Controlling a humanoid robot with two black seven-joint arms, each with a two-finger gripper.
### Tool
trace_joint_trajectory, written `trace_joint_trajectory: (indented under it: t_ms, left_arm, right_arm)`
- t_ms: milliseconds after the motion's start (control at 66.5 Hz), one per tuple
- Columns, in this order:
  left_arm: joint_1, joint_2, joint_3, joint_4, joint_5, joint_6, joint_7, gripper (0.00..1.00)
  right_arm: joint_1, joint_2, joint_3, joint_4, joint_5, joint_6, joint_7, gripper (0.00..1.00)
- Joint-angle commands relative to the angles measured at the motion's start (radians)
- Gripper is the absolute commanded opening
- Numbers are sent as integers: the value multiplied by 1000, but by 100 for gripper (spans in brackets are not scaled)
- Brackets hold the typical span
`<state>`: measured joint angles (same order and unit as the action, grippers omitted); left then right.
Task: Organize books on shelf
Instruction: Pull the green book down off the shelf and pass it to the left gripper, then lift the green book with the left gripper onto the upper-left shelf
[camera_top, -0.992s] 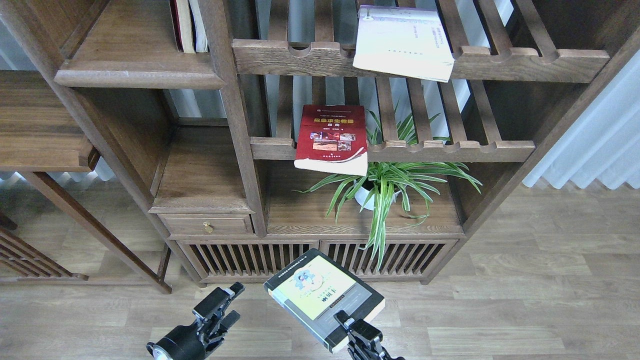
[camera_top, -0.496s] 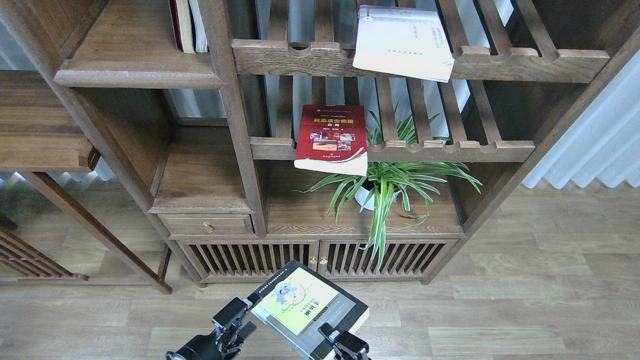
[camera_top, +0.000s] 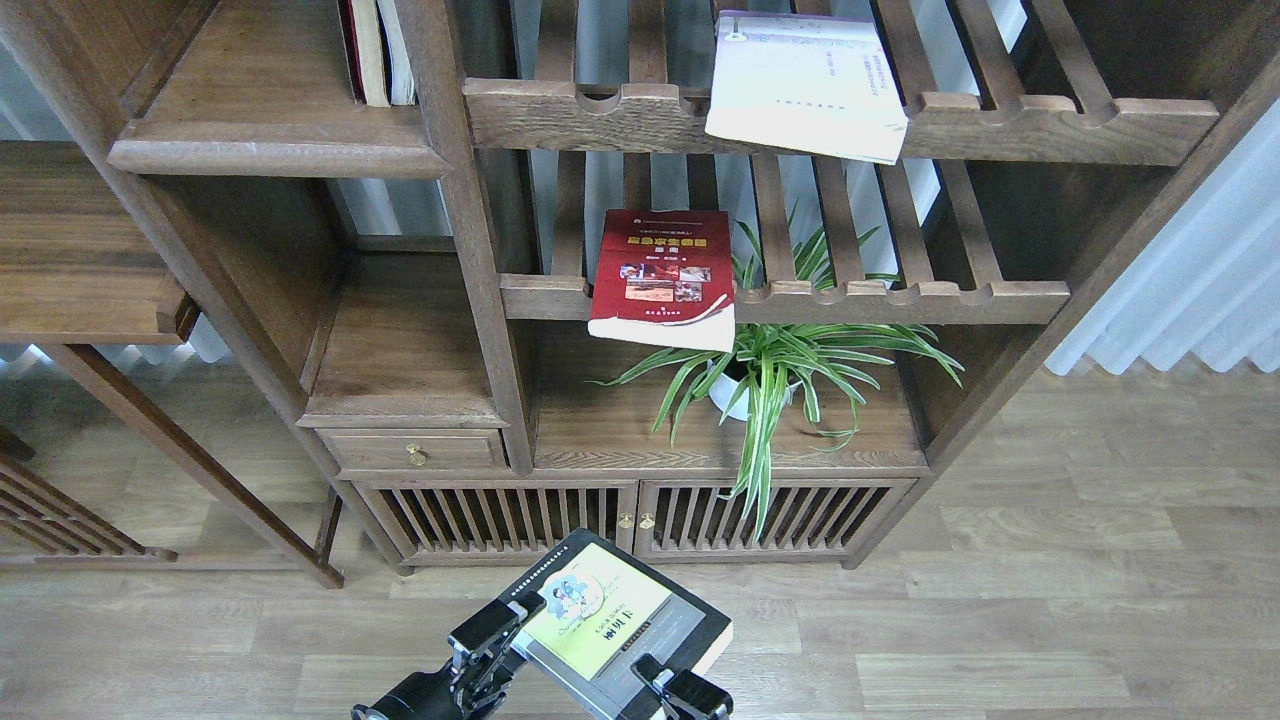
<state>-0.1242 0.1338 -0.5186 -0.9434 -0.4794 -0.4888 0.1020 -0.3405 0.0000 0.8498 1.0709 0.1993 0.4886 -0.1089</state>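
The black-grey book with a lime-green panel is held low in front of the cabinet. My right gripper is shut on its near edge. My left gripper is open, its fingers at the book's left edge. The red book lies flat on the middle slatted rack and overhangs its front rail. The white-lavender book lies on the upper slatted rack and overhangs too. The solid shelf with the moulded edge is at the upper left, with thin upright books at its right end.
A potted spider plant stands on the cabinet top under the red book. A small drawer with a brass knob and slatted cabinet doors are below. A side table stands left, a curtain right.
The right gripper and the black-grey book moved left. The left gripper moved right until its fingers reached the book's left edge.
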Motion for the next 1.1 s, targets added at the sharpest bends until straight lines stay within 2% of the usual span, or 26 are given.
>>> trace_joint_trajectory:
  t_ms: [0, 105, 120, 195, 436, 481, 526, 541, 556, 571, 602, 617, 737, 1083]
  left_arm:
    - [-12, 3, -3, -2, 1, 0, -5, 50]
    - [-12, 6, -3, -2, 2, 0, -2, 40]
    - [-12, 7, -3, 0, 1, 0, -2, 34]
    - [-8, 9, -4, -2, 1, 0, -5, 16]
    - [-12, 10, -3, -2, 4, 0, 7, 6]
    - [-12, 12, -3, -3, 5, 0, 10, 6]
    - [-11, 17, -12, -6, 7, 0, 12, 6]
    - [-11, 21, -17, -9, 8, 0, 12, 6]
    - [-11, 23, -18, -12, 8, 0, 12, 5]
    - [-11, 35, -23, -17, 12, 0, 12, 5]
    - [-11, 43, -24, -20, 15, 0, 12, 5]
    - [-11, 76, -43, -37, 19, 0, 12, 5]
    - [-9, 154, -104, -86, 33, 0, 12, 5]
    - [-14, 543, -348, -284, 104, 0, 12, 5]
  right_arm:
    - [0, 0, 0, 0, -1, 0, 0, 4]
    - [0, 0, 0, 0, -1, 0, 0, 4]
    - [0, 0, 0, 0, -1, 0, 0, 4]
    - [0, 0, 0, -2, -1, 0, 0, 4]
    - [0, 0, 0, -2, -1, 0, 0, 6]
    - [0, 0, 2, -2, -3, 0, 0, 15]
    - [0, 0, 0, -2, -9, 0, 0, 39]
    - [0, 0, -2, -2, -14, 0, 0, 57]
    - [2, 0, -2, -2, -17, 0, 0, 62]
    - [2, 0, -2, -2, -27, 0, 0, 82]
    - [2, 0, -2, -2, -34, 0, 0, 89]
    - [0, 0, -2, -2, -46, 0, 1, 98]
    - [2, 0, 0, -2, -43, 0, 12, 99]
    - [2, 0, 2, -39, -46, 0, 8, 99]
